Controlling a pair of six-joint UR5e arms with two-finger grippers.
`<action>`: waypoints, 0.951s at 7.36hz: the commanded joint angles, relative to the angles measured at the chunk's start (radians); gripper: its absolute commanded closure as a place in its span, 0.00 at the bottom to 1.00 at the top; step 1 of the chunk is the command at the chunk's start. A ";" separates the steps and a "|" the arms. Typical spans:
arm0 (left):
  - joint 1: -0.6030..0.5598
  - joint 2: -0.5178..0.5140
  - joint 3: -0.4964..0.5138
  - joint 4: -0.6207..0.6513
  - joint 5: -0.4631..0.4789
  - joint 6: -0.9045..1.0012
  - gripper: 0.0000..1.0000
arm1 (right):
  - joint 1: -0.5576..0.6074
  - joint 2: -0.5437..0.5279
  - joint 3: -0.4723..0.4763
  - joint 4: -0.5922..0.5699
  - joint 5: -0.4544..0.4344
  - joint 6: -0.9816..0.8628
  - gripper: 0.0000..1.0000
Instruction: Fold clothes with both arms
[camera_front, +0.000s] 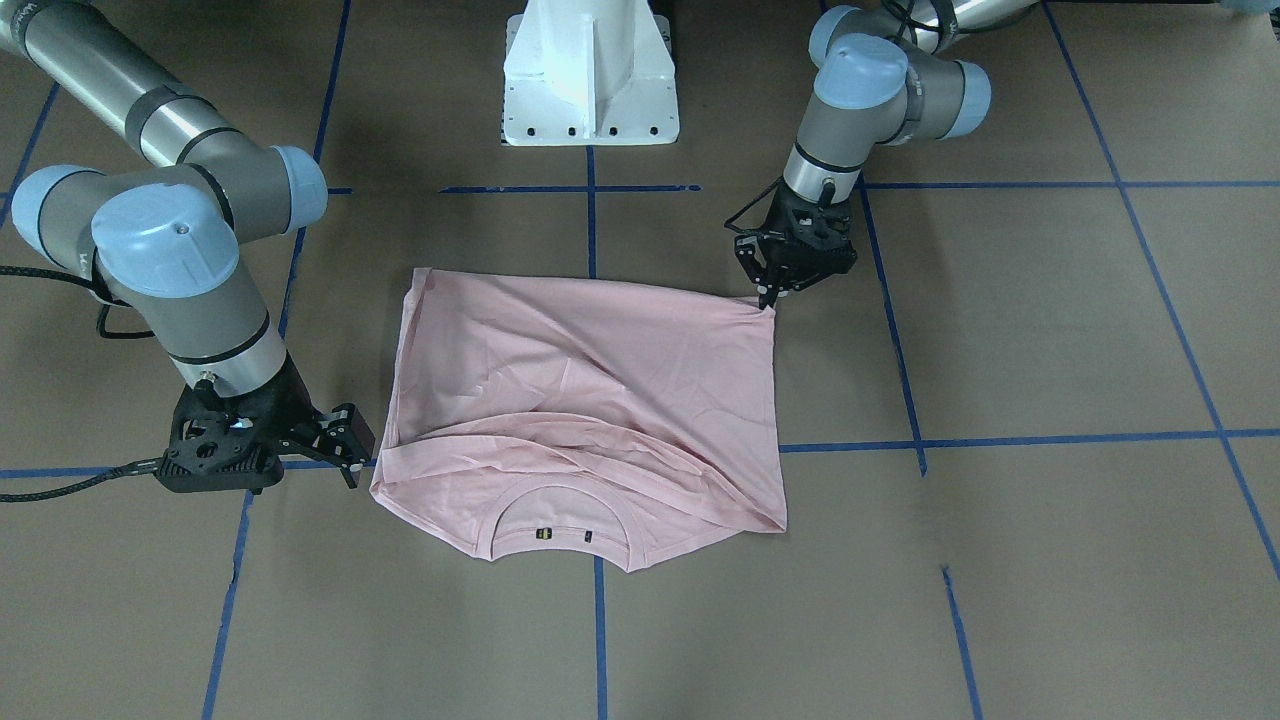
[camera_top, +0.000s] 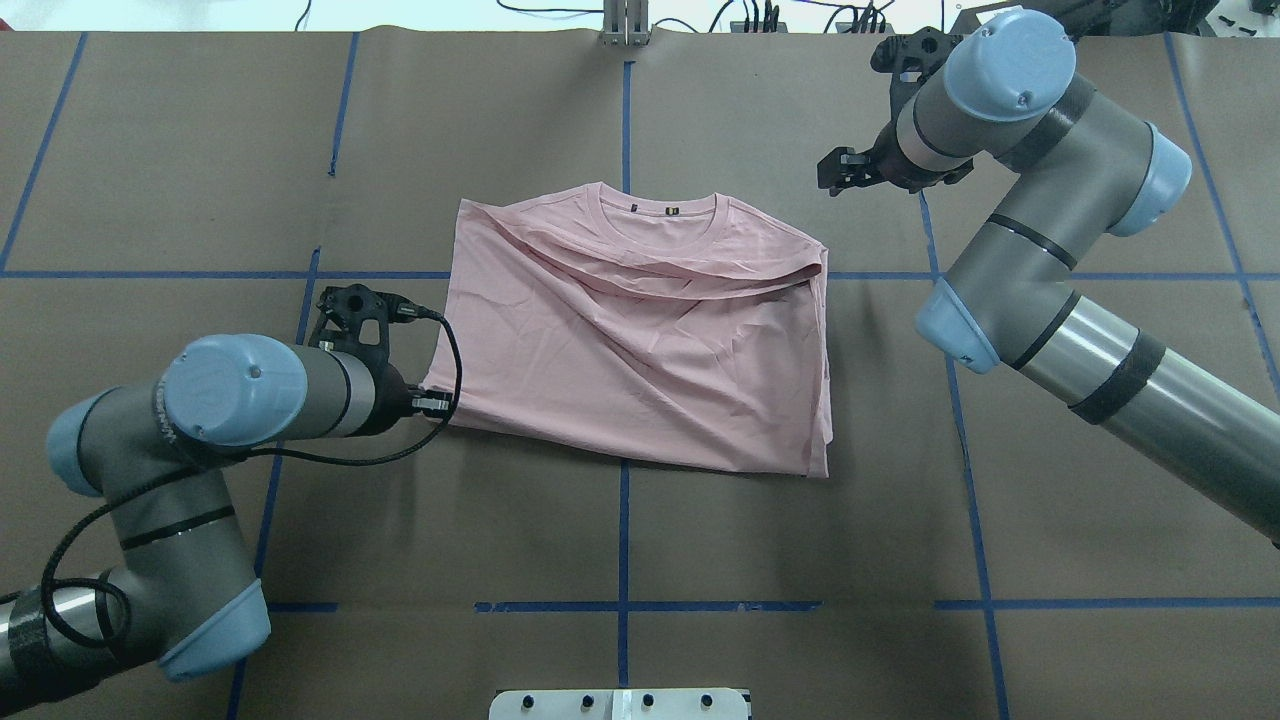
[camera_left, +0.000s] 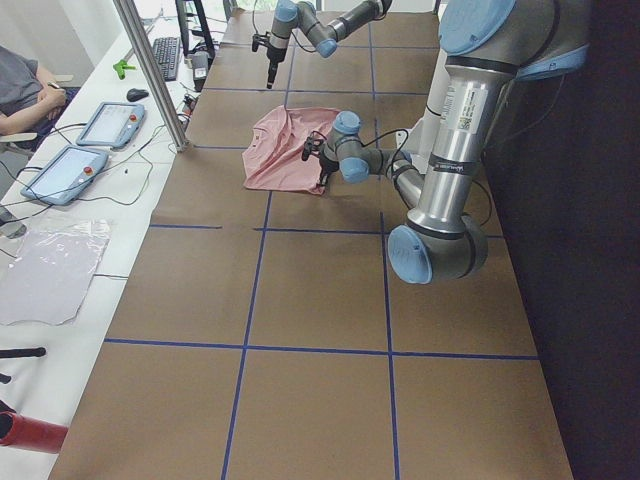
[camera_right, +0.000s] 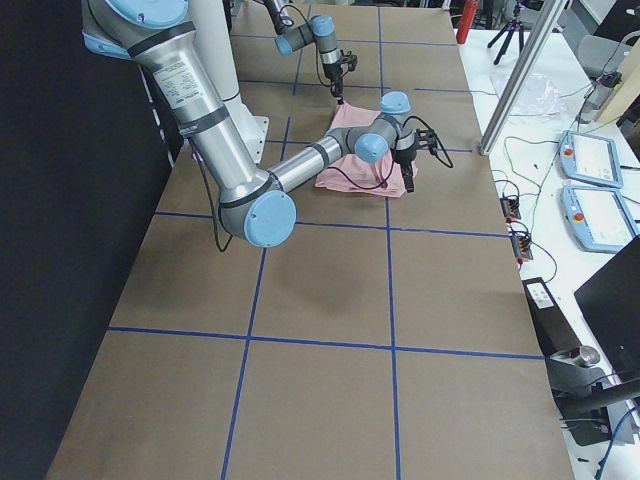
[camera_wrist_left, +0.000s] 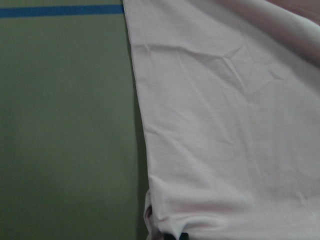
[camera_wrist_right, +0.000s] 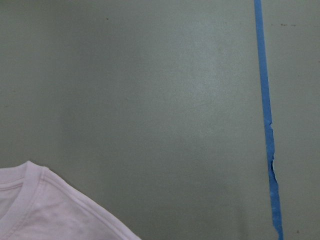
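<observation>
Here, the pale pink T-shirt (camera_top: 640, 350) lies folded on the brown tabletop (camera_top: 200, 150), held by one corner.
The left gripper (camera_top: 440, 403) sits at the T-shirt's hem corner, jaws clenched on the fabric. The right gripper (camera_top: 833, 172) hangs beside the T-shirt's opposite shoulder, clear of the cloth, jaws released and holding nothing. The collar (camera_top: 660, 210) lies on the T-shirt's far edge from the robot.

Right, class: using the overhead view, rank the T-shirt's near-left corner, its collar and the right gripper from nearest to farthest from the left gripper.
1. The T-shirt corner: near-left, right at the left gripper fingers.
2. The collar: middle of the shirt's far edge.
3. The right gripper: far right, off the shirt.
</observation>
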 joint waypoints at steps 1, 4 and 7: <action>-0.159 0.004 0.080 -0.005 -0.002 0.204 1.00 | -0.004 0.006 0.012 0.000 -0.016 0.001 0.00; -0.363 -0.234 0.482 -0.060 0.000 0.392 1.00 | -0.018 0.012 0.019 0.000 -0.027 0.009 0.00; -0.414 -0.526 1.005 -0.306 0.046 0.432 1.00 | -0.019 0.017 0.031 0.000 -0.027 0.009 0.00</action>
